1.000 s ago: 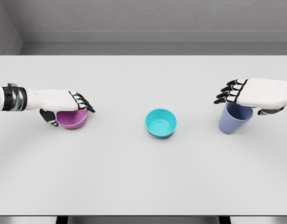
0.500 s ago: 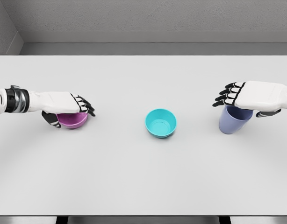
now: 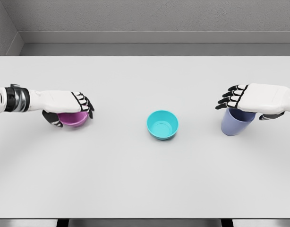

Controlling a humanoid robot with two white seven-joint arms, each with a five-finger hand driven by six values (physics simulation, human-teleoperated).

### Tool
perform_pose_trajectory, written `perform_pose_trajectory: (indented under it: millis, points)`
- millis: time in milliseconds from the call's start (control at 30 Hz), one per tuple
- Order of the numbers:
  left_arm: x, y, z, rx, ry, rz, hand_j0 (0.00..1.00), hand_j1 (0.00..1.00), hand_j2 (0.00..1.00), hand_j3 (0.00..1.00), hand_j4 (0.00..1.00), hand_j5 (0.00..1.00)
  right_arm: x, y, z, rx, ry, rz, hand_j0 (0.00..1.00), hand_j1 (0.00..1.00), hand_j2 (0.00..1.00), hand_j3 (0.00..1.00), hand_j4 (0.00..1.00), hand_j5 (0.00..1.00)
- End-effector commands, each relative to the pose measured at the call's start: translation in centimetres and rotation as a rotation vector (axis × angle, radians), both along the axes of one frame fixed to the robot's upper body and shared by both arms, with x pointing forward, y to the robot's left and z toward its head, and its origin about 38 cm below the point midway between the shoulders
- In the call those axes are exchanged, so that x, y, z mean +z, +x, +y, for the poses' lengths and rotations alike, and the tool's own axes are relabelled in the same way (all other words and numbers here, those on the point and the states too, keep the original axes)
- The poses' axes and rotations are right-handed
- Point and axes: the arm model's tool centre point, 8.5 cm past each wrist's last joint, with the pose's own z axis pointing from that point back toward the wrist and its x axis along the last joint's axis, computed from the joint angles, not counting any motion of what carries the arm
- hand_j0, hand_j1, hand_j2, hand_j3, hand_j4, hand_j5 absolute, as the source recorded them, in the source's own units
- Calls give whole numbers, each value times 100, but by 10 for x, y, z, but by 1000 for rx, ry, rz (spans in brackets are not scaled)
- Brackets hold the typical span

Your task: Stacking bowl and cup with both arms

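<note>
White table [image 3: 135, 179], small round teal plastic bowl [image 3: 162, 125] upright at centre, left hand [image 3: 64, 105] curled over pink plastic bowl [image 3: 73, 119] at left, right hand [image 3: 258, 97] flat over periwinkle plastic cup [image 3: 235, 122] at right, fingers [image 3: 230, 98] extended.

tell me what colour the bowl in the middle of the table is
Teal, seen in the head view: the middle bowl.

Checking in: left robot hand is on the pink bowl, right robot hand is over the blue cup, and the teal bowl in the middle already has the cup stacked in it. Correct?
Not quite. The teal bowl is empty; the head view shows the blue cup on the table at the right, under the right robot hand. The left robot hand is on the pink bowl, as you said.
</note>
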Motion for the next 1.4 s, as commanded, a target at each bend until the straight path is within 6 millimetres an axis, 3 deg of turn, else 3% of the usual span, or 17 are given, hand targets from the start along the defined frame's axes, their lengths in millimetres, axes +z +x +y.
perform_pose_trajectory:
  millis: [0,100,233,533,767,967,1167,1367]
  points:
    - [1,1,-10,-15,-23,0,54,54,54,54,54,54,0,0,0,-3,3,1,100,100,100,100,100,100]
    - [6,6,-30,-47,-49,-15,54,54,54,54,54,54,0,0,0,-3,3,1,100,100,100,100,100,100]
    - [27,10,-62,-116,-89,-64,54,54,54,54,54,54,0,0,0,-3,3,1,100,100,100,100,100,100]
    - [52,6,-154,-295,-211,-114,54,54,54,54,54,54,-3,-1,1,1,4,9,100,100,100,100,100,100]
    - [54,-6,-214,-422,-228,-107,54,54,54,54,54,54,-9,-1,4,6,0,19,100,100,100,100,100,100]
    - [48,-13,-231,-459,-227,-92,54,54,54,54,54,54,-14,2,2,-6,2,28,100,100,100,100,100,100]
    - [47,-12,-232,-458,-226,-91,55,55,55,55,55,55,-22,3,4,-5,-11,37,100,100,100,100,100,100]
    - [29,-7,-233,-438,-190,-58,55,55,55,55,55,55,-24,4,3,-8,-12,41,100,100,100,100,100,100]
